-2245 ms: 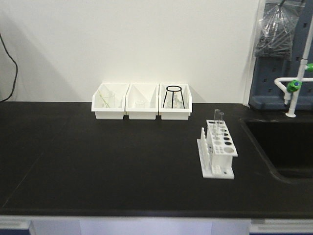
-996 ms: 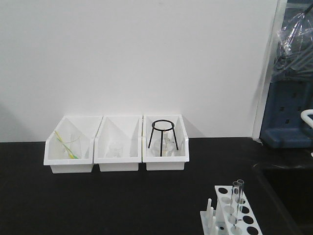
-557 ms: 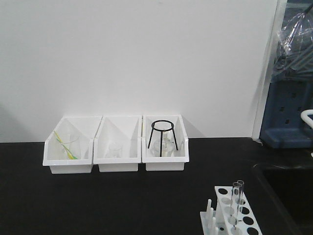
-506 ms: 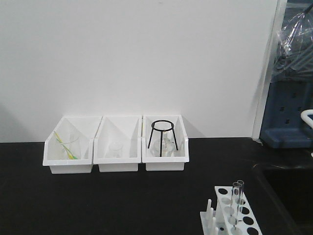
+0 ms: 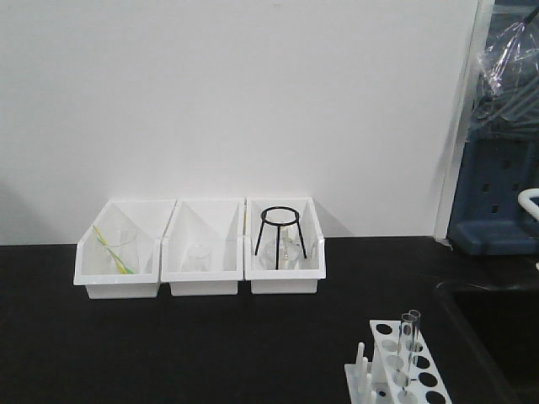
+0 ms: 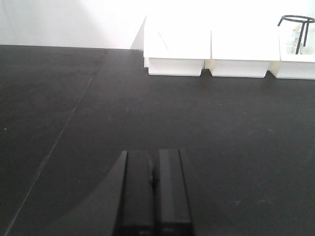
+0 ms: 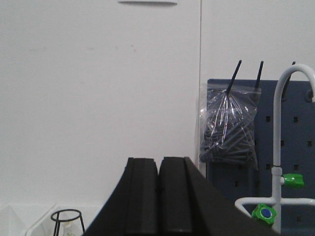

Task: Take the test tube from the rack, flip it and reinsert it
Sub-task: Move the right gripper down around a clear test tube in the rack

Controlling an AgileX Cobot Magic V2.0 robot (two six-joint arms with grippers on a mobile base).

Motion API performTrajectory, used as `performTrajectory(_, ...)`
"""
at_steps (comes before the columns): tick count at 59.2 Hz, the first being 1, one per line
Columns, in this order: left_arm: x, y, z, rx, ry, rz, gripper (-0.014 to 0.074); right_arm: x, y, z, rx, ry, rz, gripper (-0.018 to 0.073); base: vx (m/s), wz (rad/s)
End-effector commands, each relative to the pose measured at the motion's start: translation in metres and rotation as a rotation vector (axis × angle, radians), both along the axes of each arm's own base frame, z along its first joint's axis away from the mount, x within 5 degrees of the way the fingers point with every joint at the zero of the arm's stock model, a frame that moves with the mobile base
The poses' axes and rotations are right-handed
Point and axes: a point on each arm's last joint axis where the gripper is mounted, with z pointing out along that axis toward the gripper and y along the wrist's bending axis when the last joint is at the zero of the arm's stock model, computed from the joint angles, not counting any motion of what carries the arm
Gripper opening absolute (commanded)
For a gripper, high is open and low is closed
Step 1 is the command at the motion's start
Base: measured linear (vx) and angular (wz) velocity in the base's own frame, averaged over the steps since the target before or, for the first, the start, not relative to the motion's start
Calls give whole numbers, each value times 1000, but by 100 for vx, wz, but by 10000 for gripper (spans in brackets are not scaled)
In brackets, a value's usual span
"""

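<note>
A clear glass test tube [image 5: 409, 345] stands upright in the white rack [image 5: 416, 376] at the bottom right of the front view; the rack's short white pegs [image 5: 361, 362] are on its left side and its lower part is cut off by the frame edge. Neither gripper shows in the front view. My left gripper [image 6: 154, 156] is shut and empty, low over the black counter [image 6: 147, 113]. My right gripper [image 7: 159, 162] is shut and empty, raised and facing the white wall. The rack and tube are out of both wrist views.
Three white open-front bins [image 5: 200, 247] stand in a row against the wall; the right one holds a black wire tripod [image 5: 280, 233]. A sink [image 5: 497, 328] lies right of the rack. A blue pegboard [image 7: 256, 162] with a bag of black sticks and a white tap [image 7: 280, 147] stands at the right.
The front view has moved closer and tilted up since 2.2 s ago, leaving the rack at the bottom edge. Over the last second nothing has visibly changed there, but my right gripper has risen.
</note>
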Motion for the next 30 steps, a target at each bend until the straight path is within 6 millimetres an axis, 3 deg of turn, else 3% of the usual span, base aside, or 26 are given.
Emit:
performTrajectory(1,1,-1,7,-2,-80,-12,-6,24,0,21,-26,-22,-5,-9,0,0)
performTrajectory(11,1,-1,7,-2,-80,-12,-6,52,0,15,8,51,6,-9,0,0)
performTrajectory(23,1,-1,7,-2,-80,-12,-6,65,1,7,20,100,11,0,0,0)
performTrajectory(30,1,-1,7,-2,-80,-12,-6,71,1,3,21,128,10,55,0,0)
